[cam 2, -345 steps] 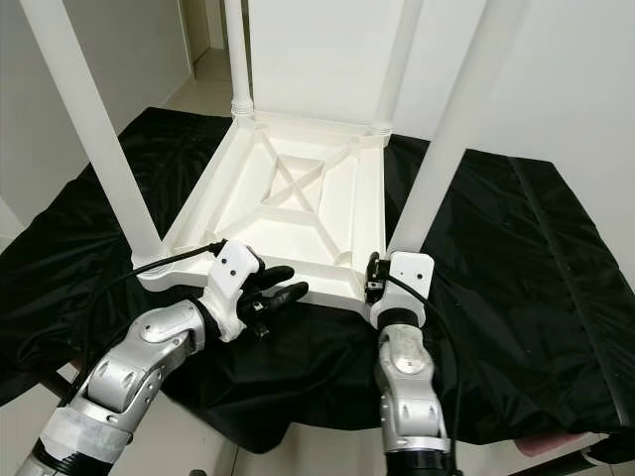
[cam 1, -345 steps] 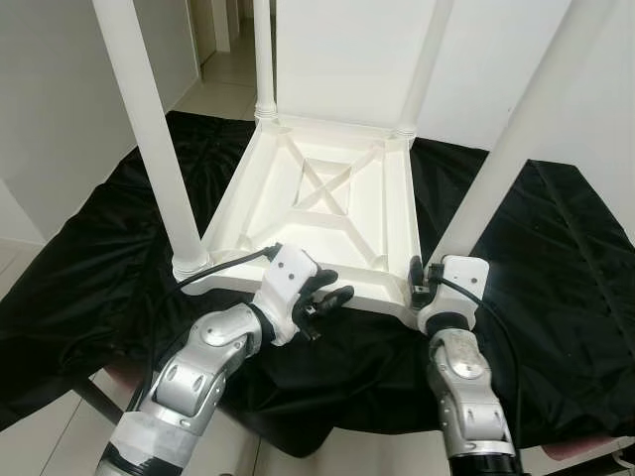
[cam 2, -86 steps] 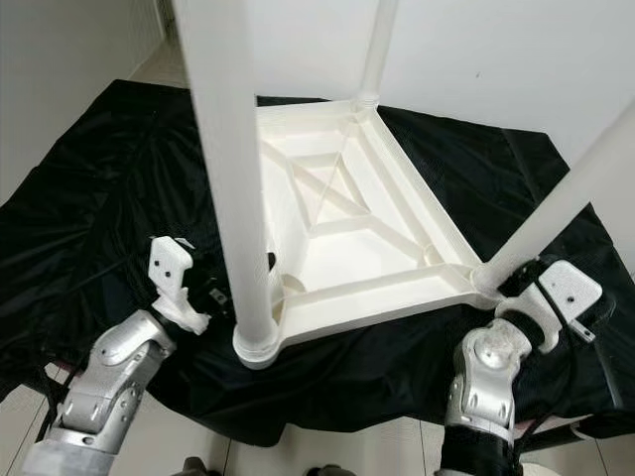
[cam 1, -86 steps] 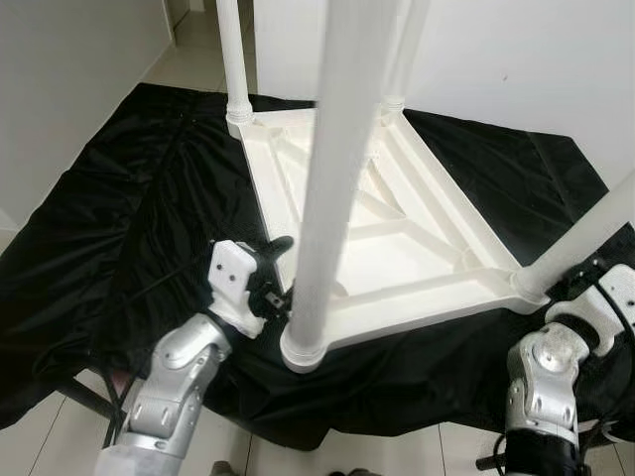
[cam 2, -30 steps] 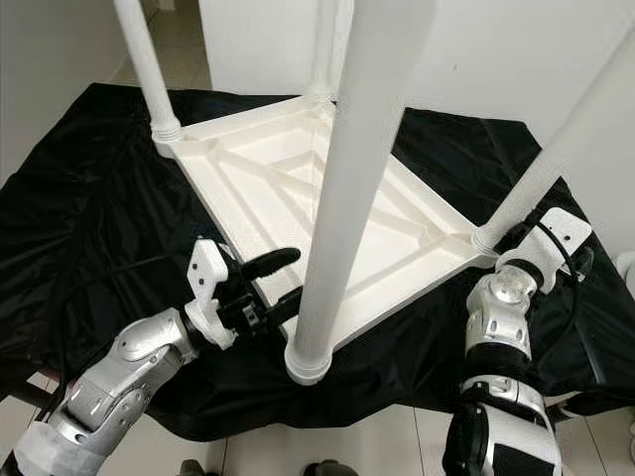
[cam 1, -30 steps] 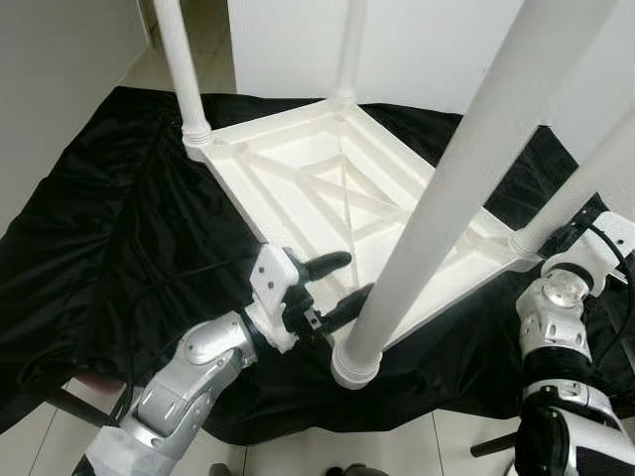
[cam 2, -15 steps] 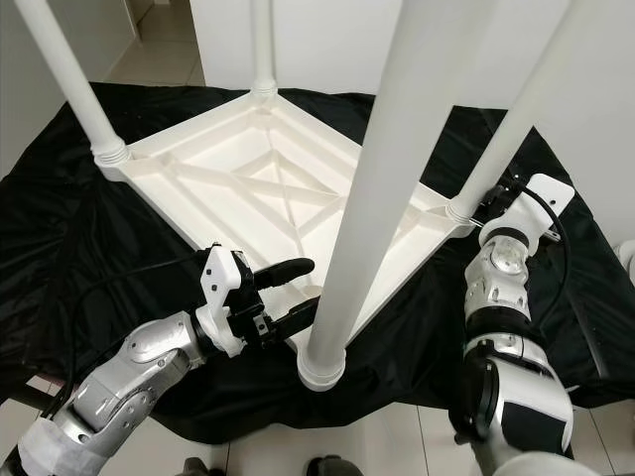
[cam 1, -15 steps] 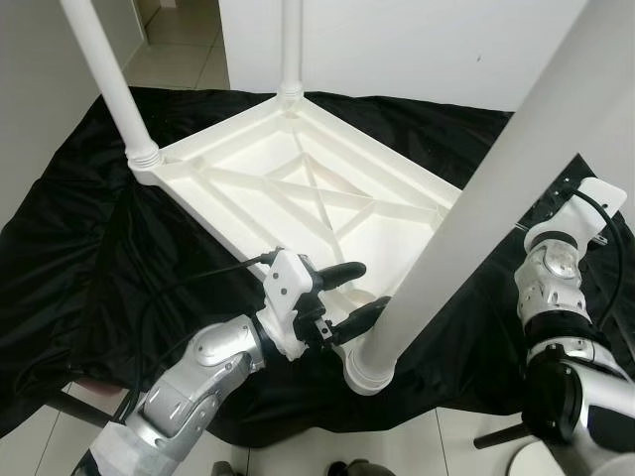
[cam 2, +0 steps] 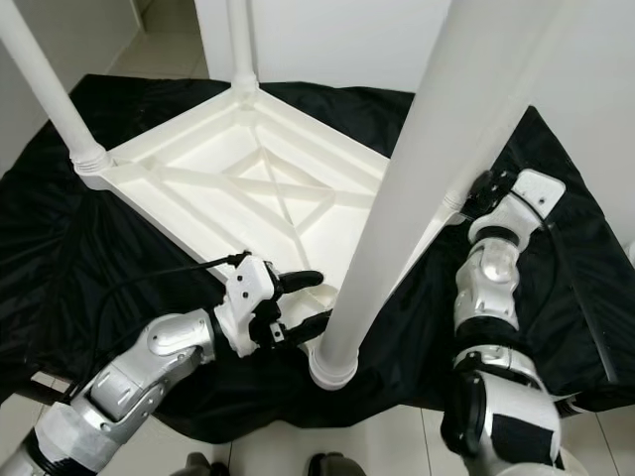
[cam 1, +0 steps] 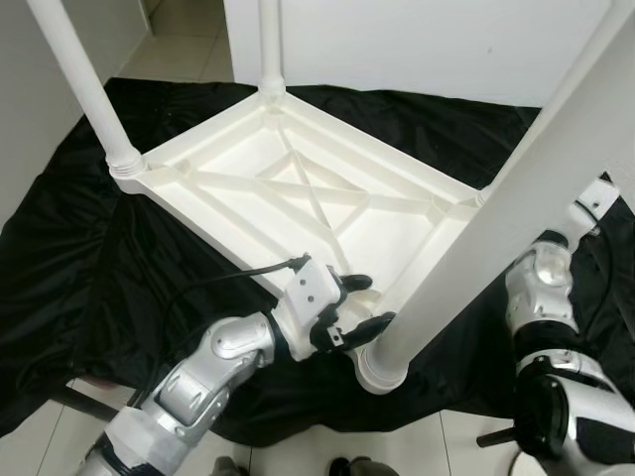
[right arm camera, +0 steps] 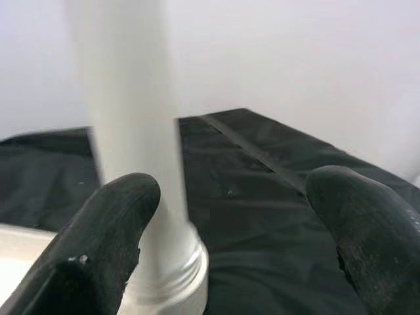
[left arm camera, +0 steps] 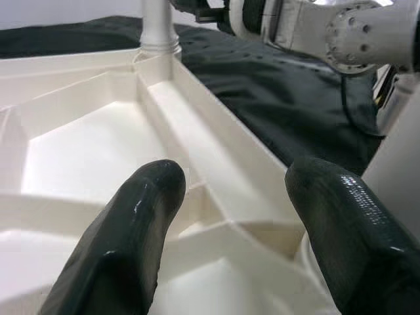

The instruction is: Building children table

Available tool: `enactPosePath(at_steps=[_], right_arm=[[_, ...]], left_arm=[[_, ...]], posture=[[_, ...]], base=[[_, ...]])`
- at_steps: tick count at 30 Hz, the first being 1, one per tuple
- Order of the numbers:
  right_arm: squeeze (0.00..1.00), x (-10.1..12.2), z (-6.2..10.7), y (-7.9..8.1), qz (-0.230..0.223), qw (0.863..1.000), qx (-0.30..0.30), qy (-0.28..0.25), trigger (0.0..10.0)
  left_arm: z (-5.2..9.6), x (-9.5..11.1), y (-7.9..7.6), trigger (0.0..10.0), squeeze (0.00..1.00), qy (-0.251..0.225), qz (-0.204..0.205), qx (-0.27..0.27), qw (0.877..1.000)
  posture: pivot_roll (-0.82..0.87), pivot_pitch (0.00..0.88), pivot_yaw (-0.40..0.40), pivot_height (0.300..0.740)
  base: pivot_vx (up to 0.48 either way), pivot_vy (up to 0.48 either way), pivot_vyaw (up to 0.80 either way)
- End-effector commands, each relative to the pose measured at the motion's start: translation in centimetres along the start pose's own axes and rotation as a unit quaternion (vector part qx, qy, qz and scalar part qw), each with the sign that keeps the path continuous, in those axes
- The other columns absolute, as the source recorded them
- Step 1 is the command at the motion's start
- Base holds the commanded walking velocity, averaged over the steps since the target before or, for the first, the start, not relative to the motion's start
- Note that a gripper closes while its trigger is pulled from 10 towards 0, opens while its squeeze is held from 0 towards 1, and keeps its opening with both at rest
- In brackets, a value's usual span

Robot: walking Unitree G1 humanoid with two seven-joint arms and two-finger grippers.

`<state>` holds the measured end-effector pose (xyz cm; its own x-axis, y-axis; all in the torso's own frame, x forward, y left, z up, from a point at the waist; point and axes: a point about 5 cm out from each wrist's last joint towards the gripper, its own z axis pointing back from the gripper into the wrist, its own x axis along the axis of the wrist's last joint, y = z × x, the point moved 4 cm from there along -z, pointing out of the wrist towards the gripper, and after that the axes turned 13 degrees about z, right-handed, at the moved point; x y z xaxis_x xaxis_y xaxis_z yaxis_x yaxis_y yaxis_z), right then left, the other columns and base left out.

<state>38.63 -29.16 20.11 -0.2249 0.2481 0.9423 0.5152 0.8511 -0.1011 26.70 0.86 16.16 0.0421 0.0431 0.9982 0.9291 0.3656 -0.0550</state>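
The white children's table (cam 1: 248,169) lies upside down on a black cloth, its legs pointing up. The near leg (cam 1: 476,248) rises from a collar (cam 1: 382,369) at the near corner. My left gripper (cam 1: 367,302) is open, with its fingers straddling the table's rim (left arm camera: 216,177) just beside that collar. My right gripper (cam 2: 484,193) hangs at the base of the right leg (right arm camera: 131,131). It is open, with one finger (right arm camera: 111,243) next to the leg's collar and nothing clamped.
The black cloth (cam 1: 99,278) spreads under the table and over the platform's edges. Two more legs stand at the far left (cam 1: 84,89) and the back (cam 1: 268,45). A white wall (cam 1: 427,40) is close behind, and tiled floor (cam 1: 189,40) shows at the back left.
The table has turned on the cloth. My left gripper stays open at the near corner, slightly closer to the rim. My right gripper stays by the right leg's base.
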Motion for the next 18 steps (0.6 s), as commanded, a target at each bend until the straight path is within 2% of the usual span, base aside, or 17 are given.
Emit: enactPosePath(at_steps=[1, 2, 3, 4, 7, 10, 13, 18], right_arm=[[0.0, -0.1, 1.0, 0.0, -0.005, 1.0, -0.002, -0.009, 10.0], [0.0, -0.1, 1.0, 0.0, -0.005, 1.0, -0.002, -0.009, 10.0], [0.0, -0.3, 2.2, -0.2, -0.004, 1.0, 0.003, -0.017, 10.0], [0.0, -0.3, 2.2, -0.2, -0.004, 1.0, 0.003, -0.017, 10.0], [0.0, -1.2, 5.5, -0.5, -0.006, 0.999, 0.033, -0.024, 10.0], [0.0, -1.7, 6.4, -0.7, -0.014, 0.999, 0.039, -0.02, 10.0], [0.0, -2.6, 8.9, -1.1, -0.025, 0.997, 0.069, -0.009, 10.0], [0.0, -2.6, 10.0, -1.2, -0.023, 0.995, 0.095, -0.002, 10.0]], left_arm=[[0.3, -0.4, 0.8, 10.0, 0.0, 0.015, 0.003, 0.016, 1.0], [0.3, -0.4, 0.8, 10.0, 0.0, 0.015, 0.003, 0.016, 1.0], [0.9, -0.3, 1.4, 10.0, 0.0, 0.015, 0.009, 0.025, 1.0], [0.9, -0.3, 1.4, 10.0, 0.0, 0.015, 0.009, 0.025, 1.0], [2.6, 0.3, 2.4, 10.0, 0.0, 0.008, 0.011, 0.026, 1.0], [3.0, 0.3, 2.6, 10.0, 0.0, 0.009, 0.012, 0.022, 1.0], [3.7, 0.2, 2.7, 10.0, 0.0, 0.013, 0.006, 0.002, 1.0], [3.9, -0.1, 2.4, 10.0, 0.0, 0.025, 0.006, -0.025, 0.999]], posture=[[0.02, 0.145, -0.007, 0.74], [0.02, 0.145, -0.007, 0.74], [0.01, 0.141, -0.006, 0.74], [0.01, 0.141, -0.006, 0.74], [0.0, 0.127, -0.007, 0.74], [0.0, 0.123, -0.008, 0.74], [-0.01, 0.112, -0.008, 0.74], [-0.02, 0.109, -0.01, 0.74]], base=[[0.0, 0.0, 0.0], [0.0, 0.0, 0.0], [0.0, 0.0, 0.0], [0.0, 0.0, 0.0], [0.0, 0.0, 0.0], [0.0, 0.0, 0.0], [0.0, 0.0, 0.0], [0.0, 0.0, 0.0]])
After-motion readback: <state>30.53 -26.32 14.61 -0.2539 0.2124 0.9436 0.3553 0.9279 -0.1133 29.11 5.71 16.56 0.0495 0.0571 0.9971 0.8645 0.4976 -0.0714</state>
